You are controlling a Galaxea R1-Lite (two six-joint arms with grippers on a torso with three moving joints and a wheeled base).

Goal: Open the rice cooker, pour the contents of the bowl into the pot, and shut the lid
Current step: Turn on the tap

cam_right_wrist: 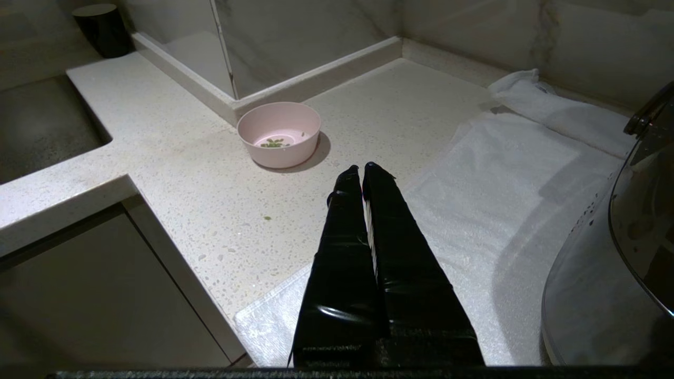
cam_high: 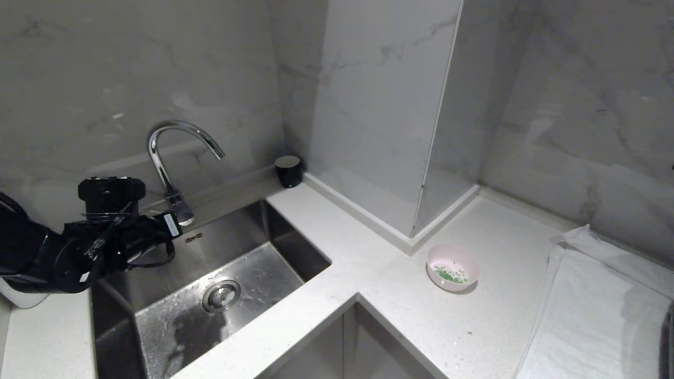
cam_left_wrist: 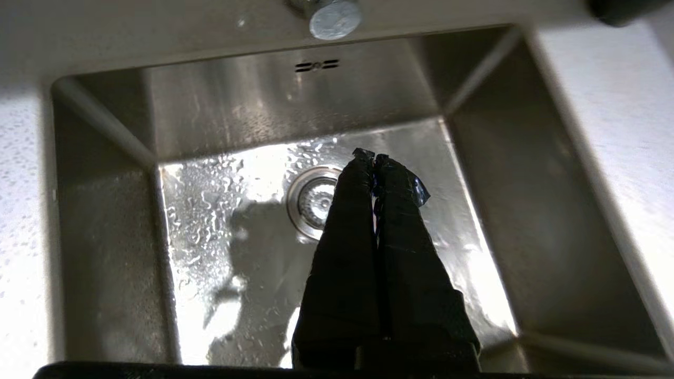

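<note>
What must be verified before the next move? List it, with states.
1. Left hand empty, fingers together, over the sink: ok.
2. Right hand empty, fingers together, over the counter near the towel: ok.
3. Pink bowl upright on the counter: ok.
4. Green bits in the bowl: ok.
5. Rice cooker in view: ok, the right wrist view shows part of it.
6. Lid open: cannot tell.

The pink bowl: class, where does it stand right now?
In the head view the bowl stands right of centre on the white counter, just before the marble pillar's corner, between the sink and the white towel.
</note>
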